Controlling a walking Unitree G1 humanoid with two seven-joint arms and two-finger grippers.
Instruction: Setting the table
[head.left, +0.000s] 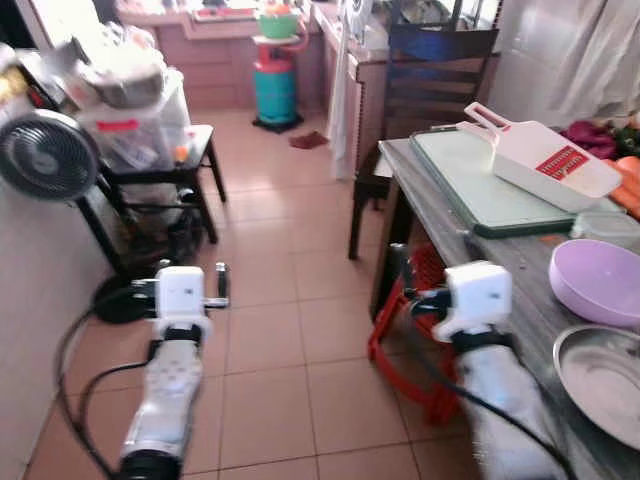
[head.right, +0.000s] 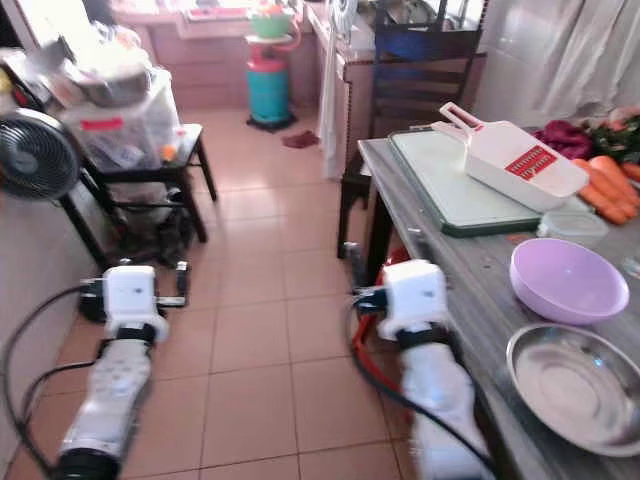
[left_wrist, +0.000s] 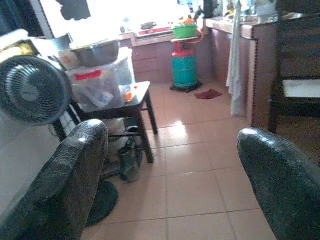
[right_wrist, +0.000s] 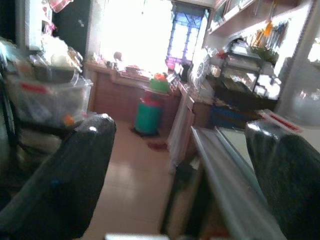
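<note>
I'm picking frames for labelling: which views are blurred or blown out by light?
Right wrist view: soft all over, window glaring white, pincer fingers dark and smeared. Left wrist view: sharper, but overexposed at the top. Eye views: mildly soft, purple bowl and steel plate still readable.

Both white arms reach forward at low height. The left gripper (left_wrist: 172, 165) holds its long black fingers (left_wrist: 65, 185) spread, and the right gripper (right_wrist: 180, 170) does likewise, both empty.

Daylight from the far window (right_wrist: 135, 35) overexposes the background; the tiled floor (left_wrist: 200, 165) shows glare; all views are softly blurred.
</note>
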